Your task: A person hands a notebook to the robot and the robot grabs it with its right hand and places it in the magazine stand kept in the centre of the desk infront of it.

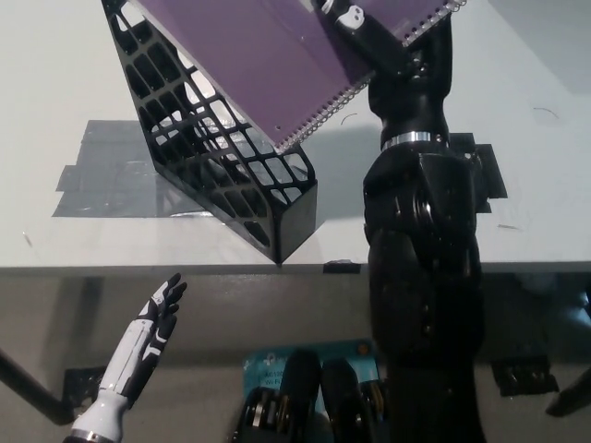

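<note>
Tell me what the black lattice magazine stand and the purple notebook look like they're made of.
The black lattice magazine stand looks like moulded plastic: uniform grid, slight gloss. The purple notebook, held in the right hand, seems to have a matte card or plastic cover, with a metal wire spiral along its edge.

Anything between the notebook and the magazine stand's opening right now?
Nothing visible in the head view: the purple notebook, held by the right hand, overlaps the black magazine stand.

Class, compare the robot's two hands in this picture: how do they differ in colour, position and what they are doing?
The white left hand is pale; the black right hand is dark. The left hand sits low, below the desk edge; the right hand is raised to the right of the black mesh magazine stand. The left hand is open and holds nothing; the right hand grips the purple spiral-bound notebook. Both are the robot's own.
</note>
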{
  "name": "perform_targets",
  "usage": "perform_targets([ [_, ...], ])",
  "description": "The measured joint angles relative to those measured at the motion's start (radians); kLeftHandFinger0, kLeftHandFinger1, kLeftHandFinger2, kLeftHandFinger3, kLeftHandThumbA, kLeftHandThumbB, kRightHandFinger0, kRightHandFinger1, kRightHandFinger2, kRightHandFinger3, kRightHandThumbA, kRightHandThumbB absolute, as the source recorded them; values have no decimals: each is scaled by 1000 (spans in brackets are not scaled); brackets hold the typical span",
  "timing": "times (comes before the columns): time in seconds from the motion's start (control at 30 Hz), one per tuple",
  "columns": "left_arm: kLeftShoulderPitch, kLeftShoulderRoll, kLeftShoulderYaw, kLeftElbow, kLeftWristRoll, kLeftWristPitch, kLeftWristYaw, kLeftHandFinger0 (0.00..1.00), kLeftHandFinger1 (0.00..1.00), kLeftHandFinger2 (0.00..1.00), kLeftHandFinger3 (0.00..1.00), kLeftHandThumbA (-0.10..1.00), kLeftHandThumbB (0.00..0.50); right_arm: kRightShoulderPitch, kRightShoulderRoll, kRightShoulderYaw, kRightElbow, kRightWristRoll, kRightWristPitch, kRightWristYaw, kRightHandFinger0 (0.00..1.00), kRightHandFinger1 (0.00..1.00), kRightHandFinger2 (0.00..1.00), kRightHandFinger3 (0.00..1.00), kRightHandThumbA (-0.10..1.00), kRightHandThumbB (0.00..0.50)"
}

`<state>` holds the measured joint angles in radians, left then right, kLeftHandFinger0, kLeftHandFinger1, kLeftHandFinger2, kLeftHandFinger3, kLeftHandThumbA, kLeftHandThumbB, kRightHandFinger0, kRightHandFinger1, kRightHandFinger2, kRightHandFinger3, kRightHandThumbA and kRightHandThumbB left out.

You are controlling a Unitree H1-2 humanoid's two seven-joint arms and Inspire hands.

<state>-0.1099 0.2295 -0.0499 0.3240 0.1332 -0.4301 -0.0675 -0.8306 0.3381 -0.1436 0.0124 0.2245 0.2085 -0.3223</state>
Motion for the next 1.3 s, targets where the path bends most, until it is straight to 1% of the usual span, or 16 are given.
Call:
perform_targets([
  [0.33,0,0,0,0,1,0,0,1000,1000,1000,1000,1000,500,0,0,2,16,-16,-36,-5,0,0,0,0,878,0],
  [0.67,0,0,0,1,5,0,0,1000,1000,1000,1000,1000,500,0,1,6,32,-17,-89,-23,0,0,0,0,864,0],
  [1.03,0,0,0,1,7,0,0,1000,1000,1000,1000,1000,500,1,2,74,38,-26,-148,-105,0,0,0,0,857,0],
  [1.07,0,0,0,1,7,0,0,1000,1000,1000,1000,1000,500,1,2,76,40,-27,-152,-108,0,0,0,0,859,4],
  [1.1,0,0,0,0,7,0,0,1000,1000,1000,1000,1000,500,1,2,81,44,-29,-159,-113,0,0,0,0,862,23],
  [1.17,0,0,0,1,7,0,0,1000,1000,1000,1000,1000,500,3,2,88,50,-31,-170,-119,0,0,0,0,867,26],
  [1.2,-1,0,0,1,7,0,0,1000,1000,1000,1000,1000,500,5,2,94,54,-32,-177,-123,0,0,0,0,861,19],
  [1.23,-1,0,0,1,7,0,0,1000,1000,1000,1000,1000,500,7,2,100,58,-32,-181,-126,0,0,0,0,856,25],
  [1.3,-4,0,0,1,7,0,0,1000,1000,1000,1000,1000,500,10,2,111,62,-32,-187,-130,0,0,0,0,823,13],
])
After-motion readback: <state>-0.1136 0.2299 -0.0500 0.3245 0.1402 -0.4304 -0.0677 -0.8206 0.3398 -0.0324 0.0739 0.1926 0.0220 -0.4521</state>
